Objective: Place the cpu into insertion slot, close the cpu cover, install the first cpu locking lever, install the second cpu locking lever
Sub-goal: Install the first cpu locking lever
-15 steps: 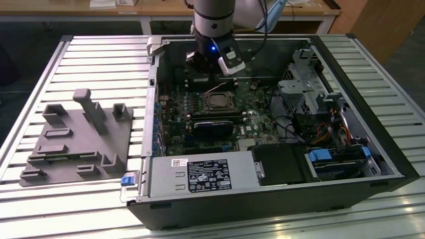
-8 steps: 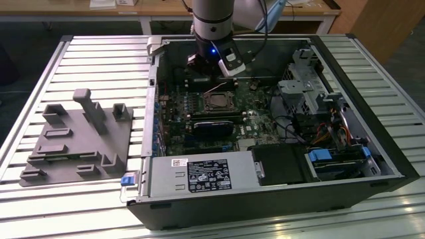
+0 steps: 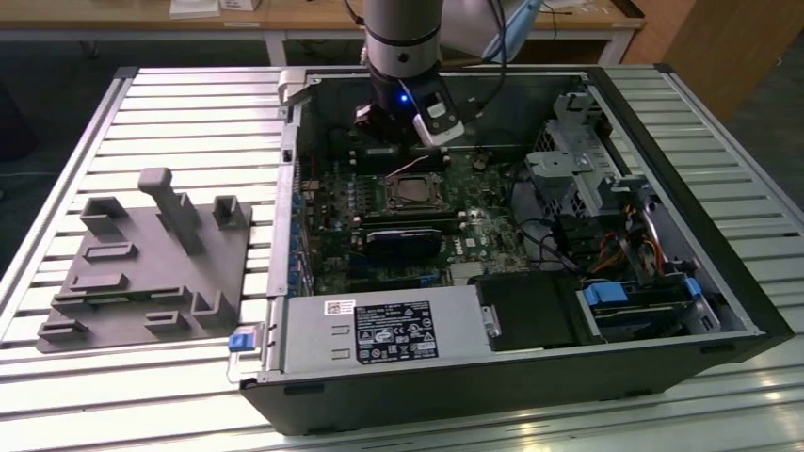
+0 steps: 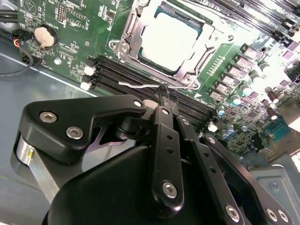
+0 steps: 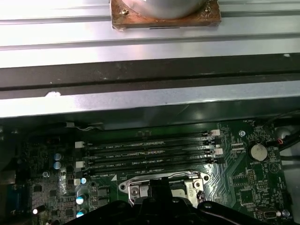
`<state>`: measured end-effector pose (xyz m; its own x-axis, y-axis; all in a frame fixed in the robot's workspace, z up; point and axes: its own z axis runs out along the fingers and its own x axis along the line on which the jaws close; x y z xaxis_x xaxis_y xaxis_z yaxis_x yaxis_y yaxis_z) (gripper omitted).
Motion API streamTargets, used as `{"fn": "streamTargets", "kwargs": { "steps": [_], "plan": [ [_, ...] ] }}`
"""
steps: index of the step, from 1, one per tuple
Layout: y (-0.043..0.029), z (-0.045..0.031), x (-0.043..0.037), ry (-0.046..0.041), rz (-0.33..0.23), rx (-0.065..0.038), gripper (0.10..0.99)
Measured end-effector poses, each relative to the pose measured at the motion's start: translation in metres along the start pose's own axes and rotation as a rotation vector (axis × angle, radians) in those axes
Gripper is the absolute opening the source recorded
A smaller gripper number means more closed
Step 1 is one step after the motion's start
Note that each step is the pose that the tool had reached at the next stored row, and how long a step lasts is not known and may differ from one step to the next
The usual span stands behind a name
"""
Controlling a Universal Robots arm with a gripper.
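Closed claw [image 4: 162, 93] at locking lever [image 4: 136, 86], perhaps touching; cpu [image 4: 166, 40] just beyond.

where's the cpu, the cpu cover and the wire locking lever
cpu [image 4: 171, 42]: second wrist view, centre of its silvery top.
cpu cover [image 4: 132, 33]: second wrist view, frame bar beside the cpu.
locking lever [image 4: 138, 86]: second wrist view, middle of the wire arm.

A silvery ribbed metal surface [image 3: 164, 104] carries two things. An open black computer case [image 3: 503, 400] lies on its side across the middle and the exterior view's right, its inside facing up. Just beside it, toward the exterior view's left, a grey moulded holder plate [image 3: 138, 282] with upright posts lies flat.
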<state>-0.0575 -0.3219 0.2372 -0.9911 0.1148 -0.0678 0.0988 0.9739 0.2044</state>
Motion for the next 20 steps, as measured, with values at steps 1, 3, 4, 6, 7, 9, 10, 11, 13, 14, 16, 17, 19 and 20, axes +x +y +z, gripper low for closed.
{"fn": "streamTargets", "kwargs": {
  "steps": [1, 3, 4, 6, 7, 9, 10, 11, 13, 14, 16, 17, 19, 20],
  "plan": [
    [0.0, 0.0005, -0.0006, -0.0004, 0.002, 0.0, 0.106],
    [0.0, 0.0015, -0.0022, -0.0011, 0.006, 0.0, 0.106],
    [0.0001, 0.002, -0.003, -0.0015, 0.007, 0.001, 0.106],
    [0.0002, 0.0031, -0.0042, -0.002, 0.01, 0.001, 0.106],
    [0.0002, 0.0038, -0.0046, -0.0024, 0.011, 0.0, 0.106],
    [0.0001, 0.0058, -0.0056, -0.0029, 0.014, 0.001, 0.106],
    [0.0001, 0.0063, -0.006, -0.003, 0.015, 0.001, 0.106],
    [0.0002, 0.0069, -0.0064, -0.0031, 0.015, 0.001, 0.106],
    [0.0003, 0.008, -0.0075, -0.0034, 0.016, 0.001, 0.106],
    [0.0004, 0.0086, -0.0083, -0.0035, 0.017, 0.001, 0.106],
    [0.0006, 0.0094, -0.0095, -0.0037, 0.018, 0.001, 0.106],
    [0.0006, 0.0097, -0.0098, -0.0037, 0.018, 0.001, 0.106],
    [0.0006, 0.0098, -0.0098, -0.0038, 0.018, 0.001, 0.106],
    [0.0007, 0.0099, -0.0098, -0.0038, 0.018, 0.001, 0.106]
  ]
}}
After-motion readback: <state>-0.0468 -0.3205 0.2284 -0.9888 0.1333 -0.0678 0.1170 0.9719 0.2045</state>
